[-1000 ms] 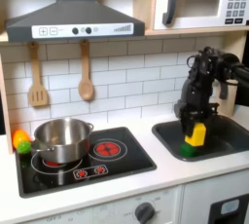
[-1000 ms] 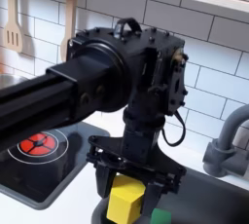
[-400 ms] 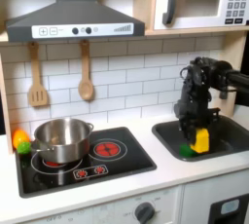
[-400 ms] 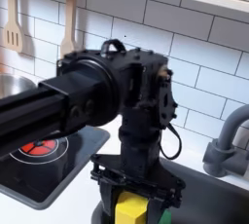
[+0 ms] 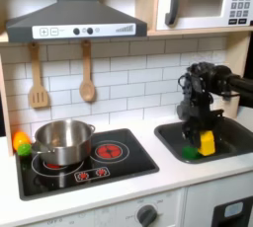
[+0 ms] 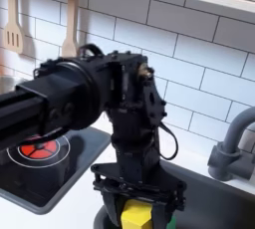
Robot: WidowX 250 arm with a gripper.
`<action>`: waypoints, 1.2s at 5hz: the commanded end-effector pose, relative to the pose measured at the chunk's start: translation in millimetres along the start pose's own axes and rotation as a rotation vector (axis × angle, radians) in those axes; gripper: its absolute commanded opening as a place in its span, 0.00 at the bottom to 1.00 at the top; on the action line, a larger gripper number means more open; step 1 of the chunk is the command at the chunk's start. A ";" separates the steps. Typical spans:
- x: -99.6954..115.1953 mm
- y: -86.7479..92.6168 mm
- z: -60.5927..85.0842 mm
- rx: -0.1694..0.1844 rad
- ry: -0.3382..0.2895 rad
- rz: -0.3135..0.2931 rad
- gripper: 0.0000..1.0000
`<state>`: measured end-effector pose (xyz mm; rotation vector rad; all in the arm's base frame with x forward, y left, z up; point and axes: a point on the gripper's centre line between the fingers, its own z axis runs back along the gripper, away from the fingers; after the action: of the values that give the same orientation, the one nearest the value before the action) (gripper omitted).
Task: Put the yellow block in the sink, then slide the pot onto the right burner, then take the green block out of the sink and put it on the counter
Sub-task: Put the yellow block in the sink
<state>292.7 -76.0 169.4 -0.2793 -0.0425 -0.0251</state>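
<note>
Step one: putting the yellow block [image 5: 207, 144] into the sink [image 5: 229, 142]. My gripper [image 5: 205, 137] is down in the basin, fingers closed on the block, which sits between them at 6 o'clock under my wrist. Next: open and lift clear. The green block [image 5: 190, 152] lies at the yellow one's 8 o'clock. The pot [image 5: 63, 142] waits on the near burner.

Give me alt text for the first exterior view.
A black robot arm's pincer holds a yellow block low in the dark sink, beside a green block. A silver pot sits on the cooktop's left burner.
</note>
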 end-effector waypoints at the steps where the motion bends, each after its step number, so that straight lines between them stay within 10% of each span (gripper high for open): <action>1: -6.3 6.0 -10.9 -0.071 -0.001 0.015 0.00; 3: -6.1 24.9 8.0 0.236 -0.054 0.038 0.00; 6: 16.5 11.7 19.6 0.209 -0.108 0.032 0.00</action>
<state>307.8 -62.3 186.1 -0.0748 -0.1469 0.0182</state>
